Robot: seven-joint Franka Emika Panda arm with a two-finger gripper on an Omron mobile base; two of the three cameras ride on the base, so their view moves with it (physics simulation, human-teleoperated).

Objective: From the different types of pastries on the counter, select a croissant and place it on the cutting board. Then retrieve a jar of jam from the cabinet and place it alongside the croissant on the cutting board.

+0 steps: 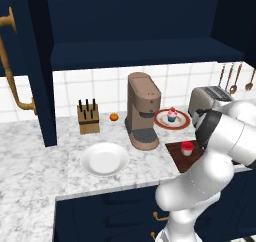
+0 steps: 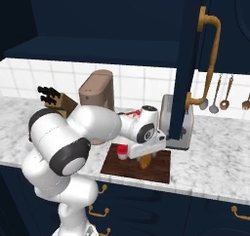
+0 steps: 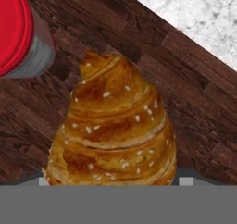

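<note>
The golden-brown croissant (image 3: 115, 130) lies on its side on the dark wooden cutting board (image 3: 185, 79), under my hand in the right base view as croissant (image 2: 145, 162). My gripper (image 3: 115, 181) is open, with a fingertip on each side of it. The red jar of jam (image 1: 187, 148) stands upright on the cutting board (image 1: 175, 155), just left of the croissant, seen also as jar (image 2: 122, 153) and jar (image 3: 18, 28). The cupcake (image 1: 172, 115) sits on a round plate behind the board. The cabinet door (image 2: 188, 59) hangs open.
A brown coffee machine (image 1: 142, 111) stands left of the board, with a white plate (image 1: 105, 158) in front of it. A knife block (image 1: 88, 117) and an orange (image 1: 114, 117) are by the wall. A toaster (image 1: 210, 98) stands behind the board. The other cabinet door (image 1: 40, 61) is open too.
</note>
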